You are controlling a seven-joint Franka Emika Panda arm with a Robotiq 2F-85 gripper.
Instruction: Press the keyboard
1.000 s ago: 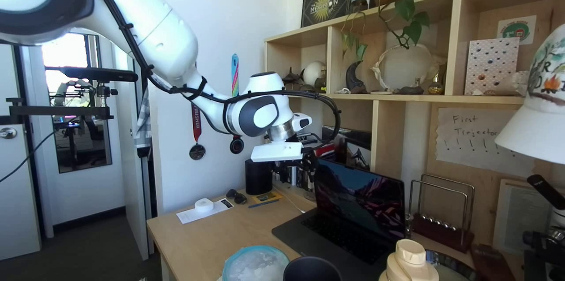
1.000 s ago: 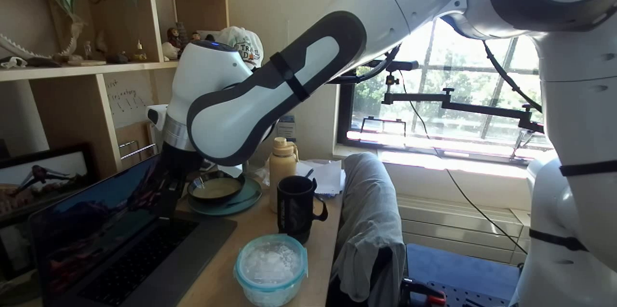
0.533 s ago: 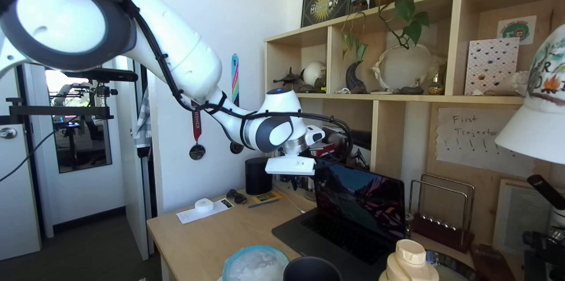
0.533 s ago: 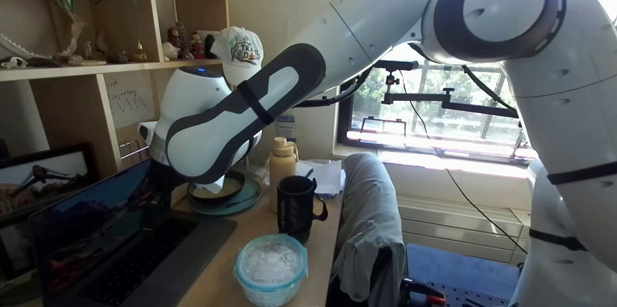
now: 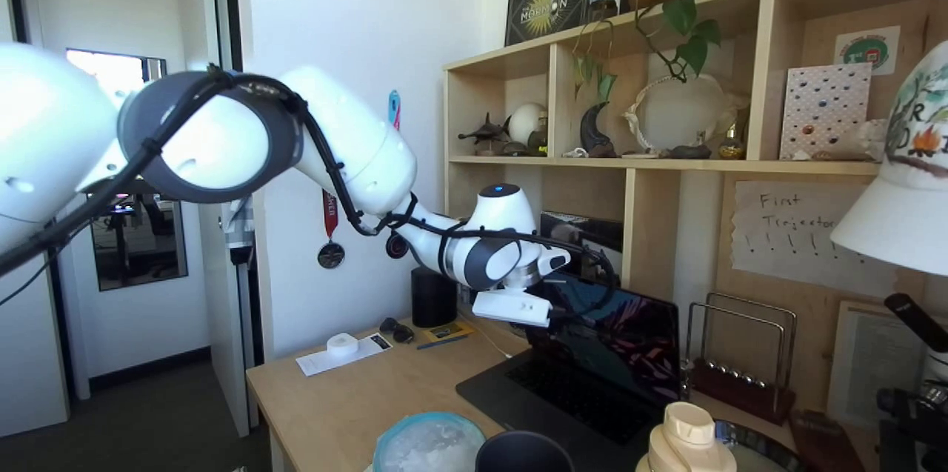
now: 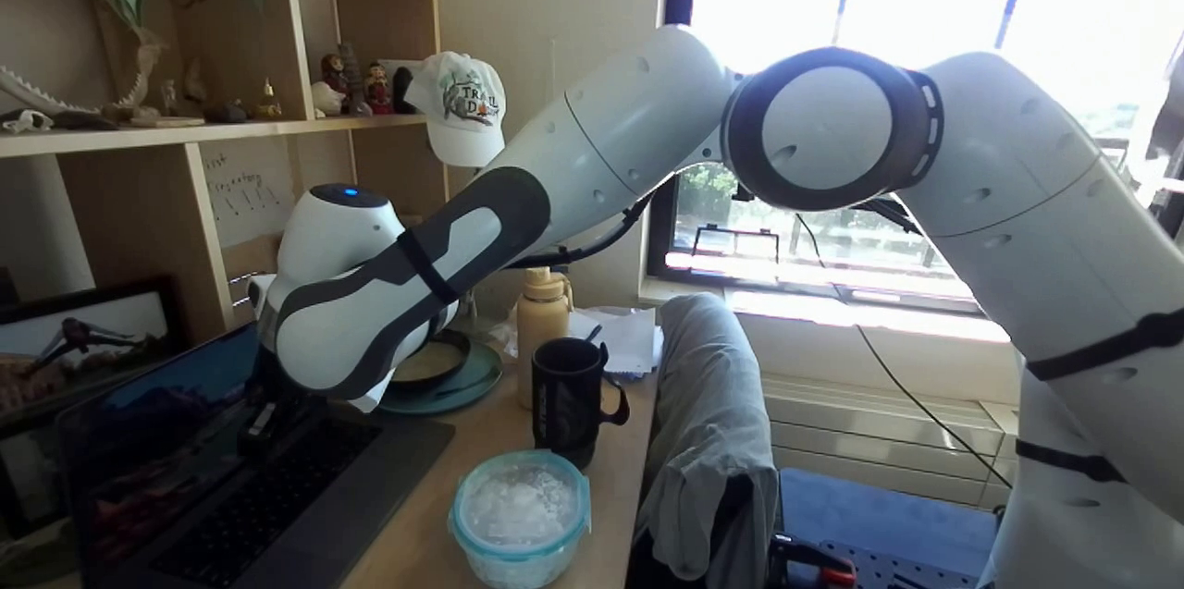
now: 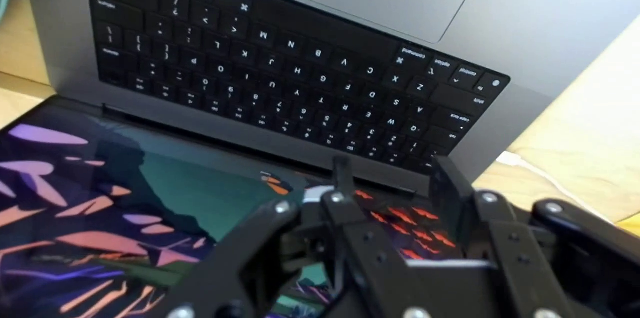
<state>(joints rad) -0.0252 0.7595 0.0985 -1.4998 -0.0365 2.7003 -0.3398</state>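
Note:
The keyboard point(image 7: 280, 63) is the black key field of a laptop, and it appears upside down across the upper part of the wrist view. It also shows in both exterior views, on the desk below the arm point(image 5: 574, 394) point(image 6: 268, 501). My gripper point(image 7: 392, 162) is over the hinge side of the laptop, with its fingertips lined up near the number row and escape corner. The fingers stand apart and hold nothing. In an exterior view the dark gripper point(image 6: 257, 430) blends into the screen behind it. Whether a fingertip touches the keys, I cannot tell.
The laptop screen point(image 6: 157, 450) rises close behind the gripper. A black mug point(image 6: 566, 399), a yellow bottle point(image 6: 544, 316), a bowl on a plate point(image 6: 481, 376) and a lidded container point(image 6: 520, 515) stand beside the laptop. A black cylinder point(image 5: 434, 298) stands by the wall.
The arm has come down steadily, bringing the gripper from above the laptop to low in front of its screen. Its jaws have drawn nearer each other. Laptop and desk things have not moved.

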